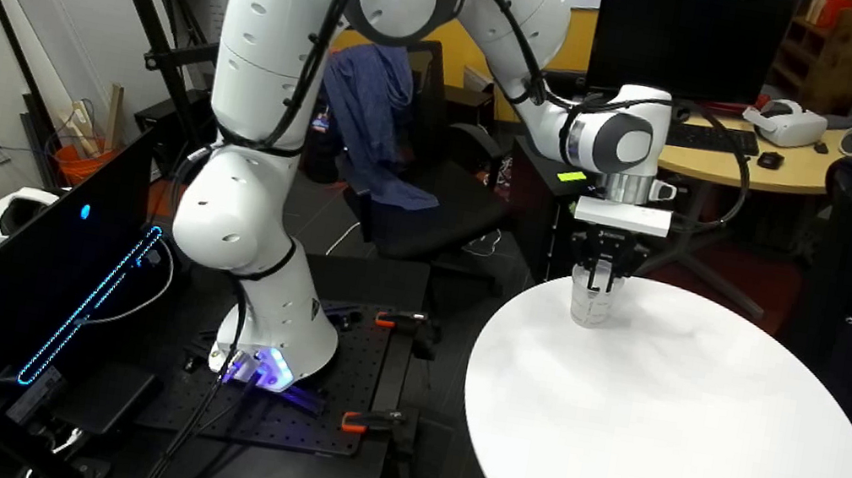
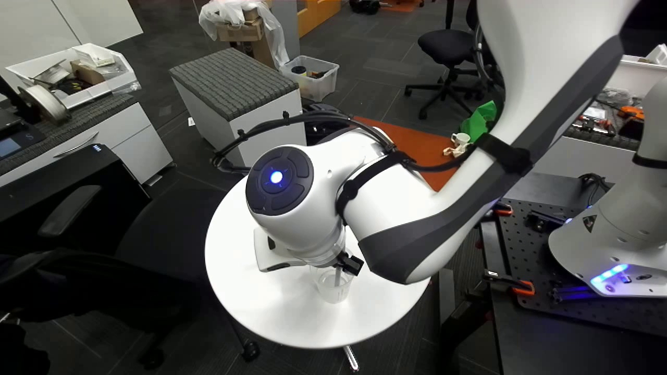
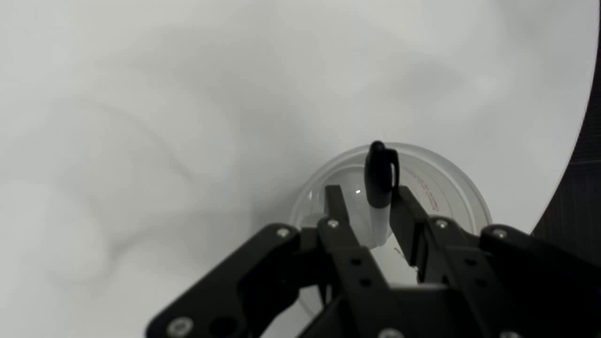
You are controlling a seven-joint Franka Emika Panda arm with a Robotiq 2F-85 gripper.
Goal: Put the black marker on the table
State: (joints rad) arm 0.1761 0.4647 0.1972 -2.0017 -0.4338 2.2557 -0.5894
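Observation:
The black marker [image 3: 379, 180] has a black cap with a clip and a pale barrel. It stands cap-up in a clear plastic cup [image 3: 462, 180], seen in the wrist view. The cup also shows in both exterior views [image 1: 590, 309] [image 2: 333, 296], standing on the white round table [image 1: 666, 448] near its edge. My gripper [image 3: 367, 199] is open, its fingers pointing down at the cup's mouth. The marker is between the fingers, close to the right finger in the wrist view, with a gap to the left one. I cannot tell whether it touches the right finger.
The table's edge [image 3: 575, 150] lies close beside the cup. A wooden desk [image 1: 703, 165] with a monitor [image 1: 687, 45] and a headset [image 1: 786, 125] stands behind the table. An office chair [image 1: 431, 206] stands between the robot base and that desk.

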